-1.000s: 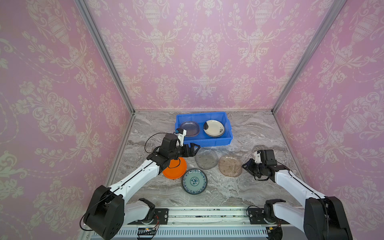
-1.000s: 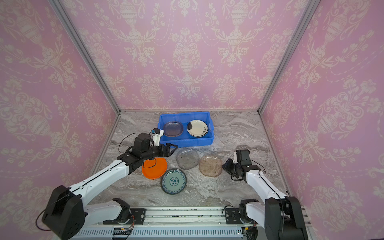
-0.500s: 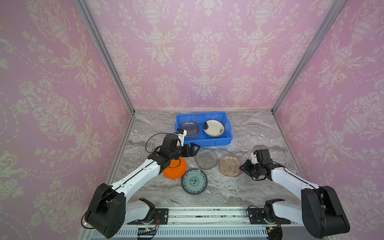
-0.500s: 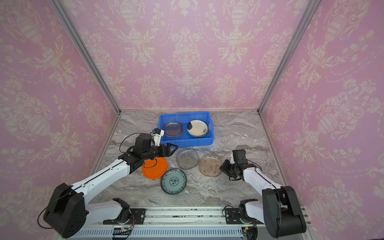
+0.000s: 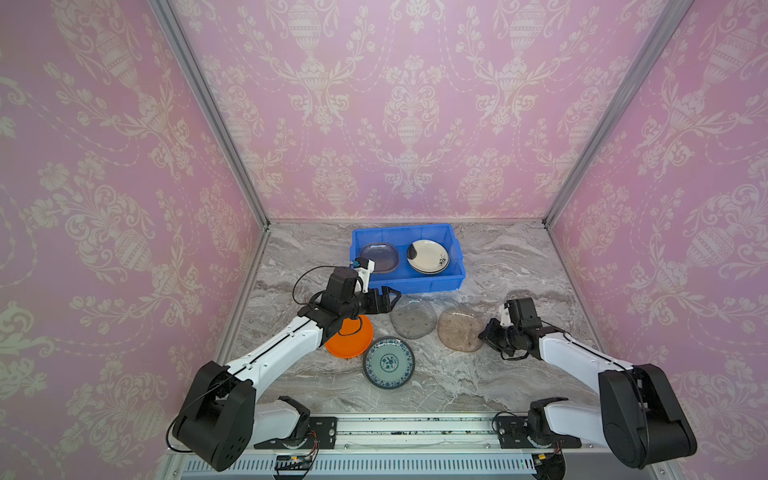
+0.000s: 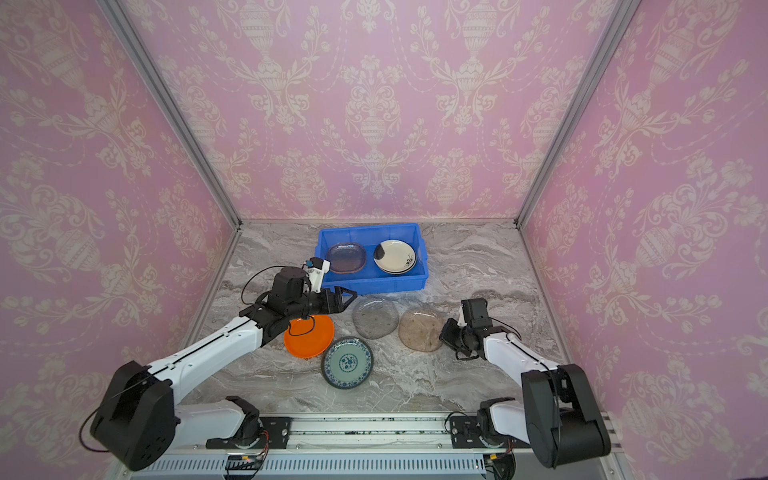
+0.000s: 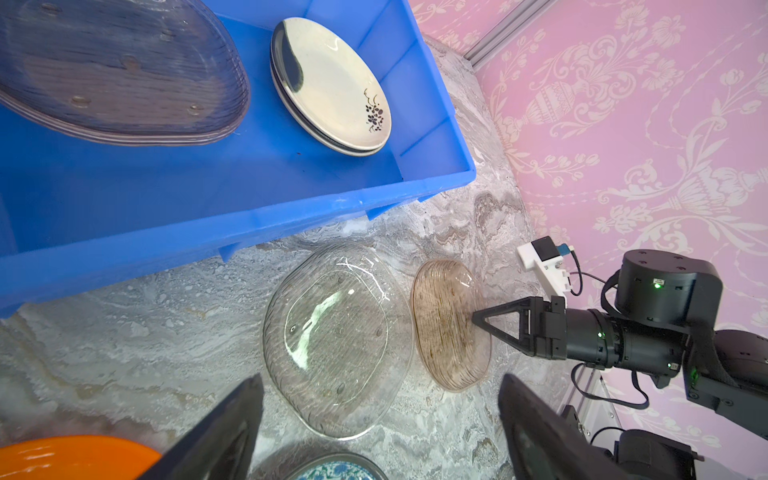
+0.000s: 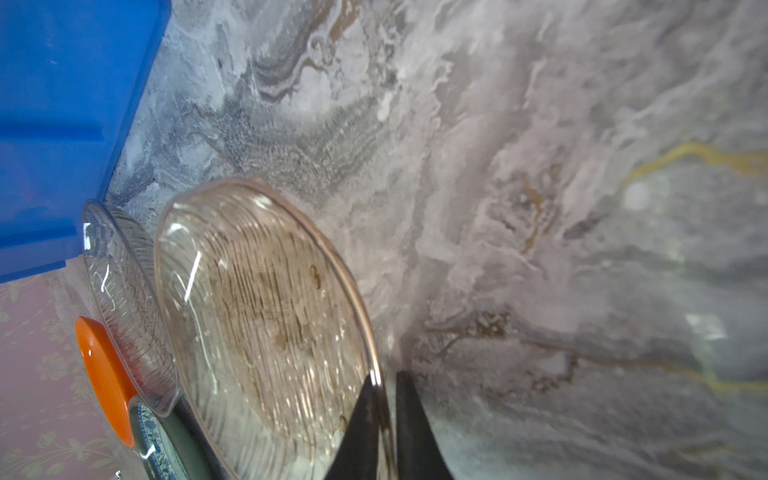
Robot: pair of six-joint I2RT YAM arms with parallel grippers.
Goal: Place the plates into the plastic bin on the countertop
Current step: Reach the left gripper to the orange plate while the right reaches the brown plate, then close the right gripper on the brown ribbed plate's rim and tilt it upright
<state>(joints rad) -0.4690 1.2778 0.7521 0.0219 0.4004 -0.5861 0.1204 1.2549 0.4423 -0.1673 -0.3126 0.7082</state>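
Right gripper: we are pinching the rim of the brownish glass plate between fingers closed tight on it; the plate is lying on the countertop.
Left gripper: we are holding it spread wide and empty, hovering above the grey glass plate, near the blue bin's front wall.
Blue bin: it is sitting at the back, carrying a translucent glass plate beside a cream plate topping a stack.
Outside the bin: the grey plate is lying just beside the brownish one; the orange plate and teal floral plate are sitting nearer us.
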